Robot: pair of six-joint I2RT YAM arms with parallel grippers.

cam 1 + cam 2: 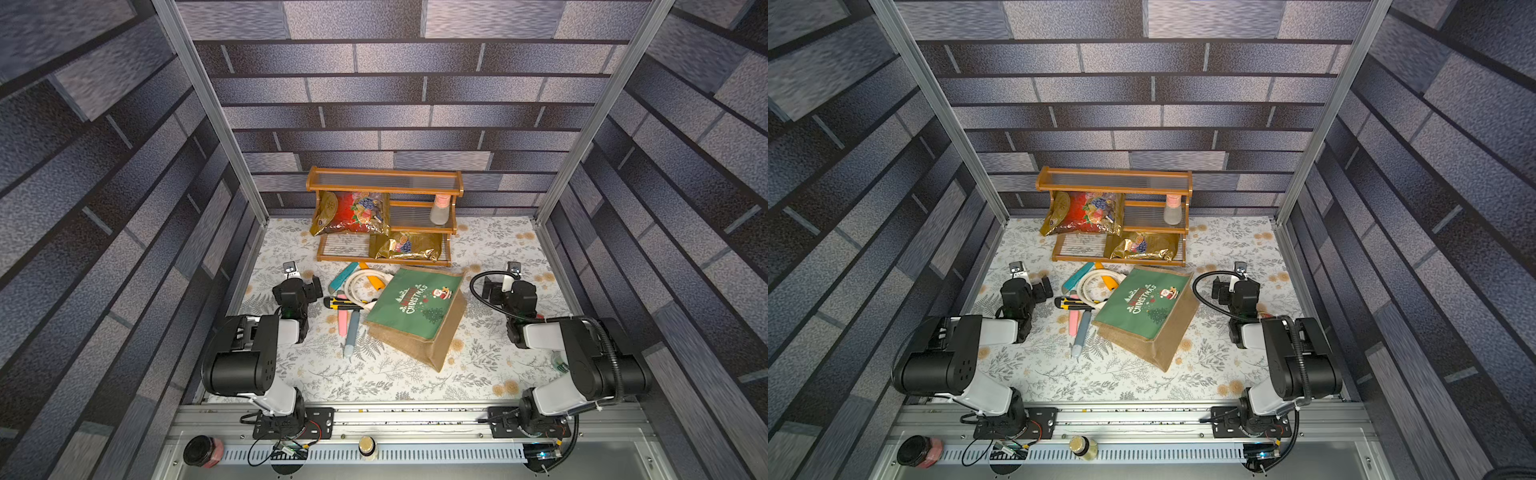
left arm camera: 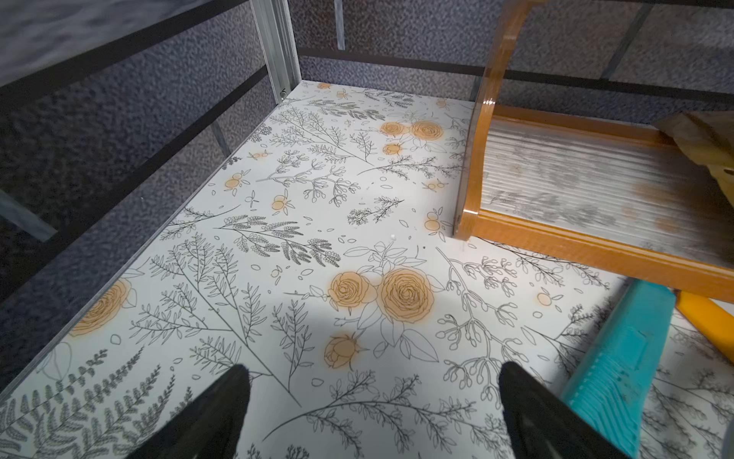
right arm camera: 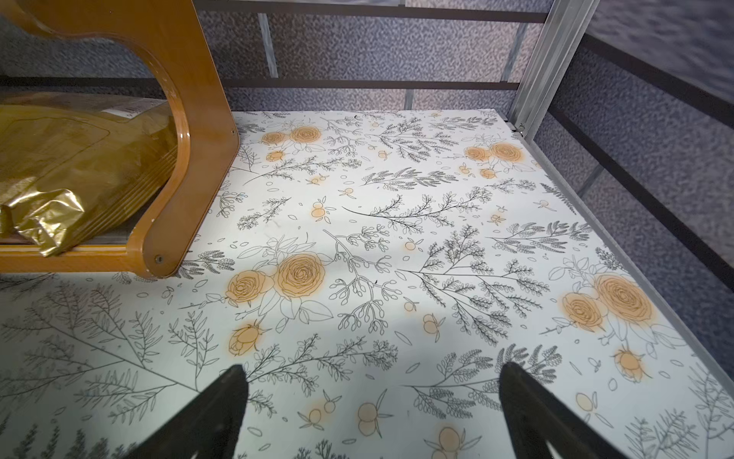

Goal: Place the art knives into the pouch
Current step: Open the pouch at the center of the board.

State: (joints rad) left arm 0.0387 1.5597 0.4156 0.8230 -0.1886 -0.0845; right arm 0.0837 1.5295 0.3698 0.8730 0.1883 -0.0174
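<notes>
Top views, pouch (image 1: 415, 307) lying flat, opening hidden

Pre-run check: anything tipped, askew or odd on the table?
Pouch lies tipped on its side, mouth toward the knives, with its rope handle draped over them. The big snack bag sits on the shelf. Nothing looks spilled or damaged.

Pouch (image 1: 415, 316) lies flat mid-desk (image 1: 374, 382), cutters (image 1: 345, 305) bunched just left of it, rack (image 1: 384, 189) behind both. My left end effector (image 1: 291, 272) sits left of the cutters, my right end effector (image 1: 513, 272) right of the pouch.
</notes>
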